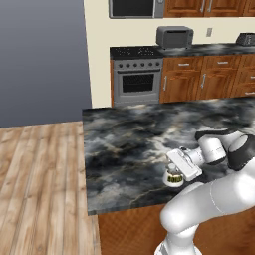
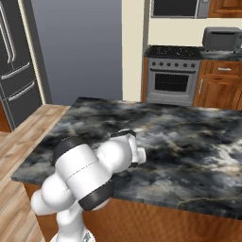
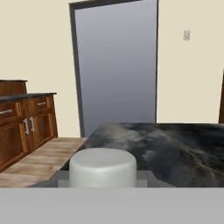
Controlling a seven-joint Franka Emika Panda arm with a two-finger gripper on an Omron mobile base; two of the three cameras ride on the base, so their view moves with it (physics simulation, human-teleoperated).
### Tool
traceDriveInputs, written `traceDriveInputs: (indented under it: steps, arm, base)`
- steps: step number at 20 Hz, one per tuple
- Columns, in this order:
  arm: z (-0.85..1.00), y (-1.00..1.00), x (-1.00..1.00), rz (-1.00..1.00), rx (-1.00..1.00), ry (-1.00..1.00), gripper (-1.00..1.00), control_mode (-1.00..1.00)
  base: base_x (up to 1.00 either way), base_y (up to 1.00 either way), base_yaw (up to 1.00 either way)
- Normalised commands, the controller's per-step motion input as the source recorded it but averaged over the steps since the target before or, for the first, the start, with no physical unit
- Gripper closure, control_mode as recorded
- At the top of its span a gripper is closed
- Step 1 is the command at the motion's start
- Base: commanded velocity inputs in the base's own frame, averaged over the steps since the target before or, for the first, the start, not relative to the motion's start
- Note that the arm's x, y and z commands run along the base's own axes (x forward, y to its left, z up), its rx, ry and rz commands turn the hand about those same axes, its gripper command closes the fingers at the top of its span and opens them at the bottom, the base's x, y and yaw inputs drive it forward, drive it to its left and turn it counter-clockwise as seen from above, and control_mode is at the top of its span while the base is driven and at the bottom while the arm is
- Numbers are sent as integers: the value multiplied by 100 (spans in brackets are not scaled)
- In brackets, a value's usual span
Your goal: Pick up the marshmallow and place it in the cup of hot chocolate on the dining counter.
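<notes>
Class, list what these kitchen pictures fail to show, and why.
- Small white cup with olive band: left base view, robot's white arm covers its top, hiding the contents.
- Tiny white cylindrical marshmallow: hand view, gripper hides its underside.
- Black-and-grey marbled dining counter: left base view, right edge cuts it off.

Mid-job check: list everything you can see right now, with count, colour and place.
marshmallow: 1, white, close in front of the hand camera
cup: 1, white with dark olive band, on the counter under the hand
counter: 1, black-grey marbled, wood base
oven: 1, steel, back wall
microwave: 1, steel, above oven
toaster oven: 1, grey, back worktop
fridge: 1, dark, far left
cabinets: several, reddish wood
gripper: 1, white, above the cup; fingers hidden
</notes>
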Motion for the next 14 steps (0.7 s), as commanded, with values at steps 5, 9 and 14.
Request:
traceDriveInputs:
  steps: [5, 9, 14]
  arm:
    - [-6, -10, -10, 0, 0, 0, 100, -100]
    - [0, 0, -23, 0, 0, 0, 100, -100]
    - [4, 0, 4, 0, 0, 0, 100, -100]
  base:
    - [0, 0, 0]
    - [0, 0, 0]
    - [0, 0, 0]
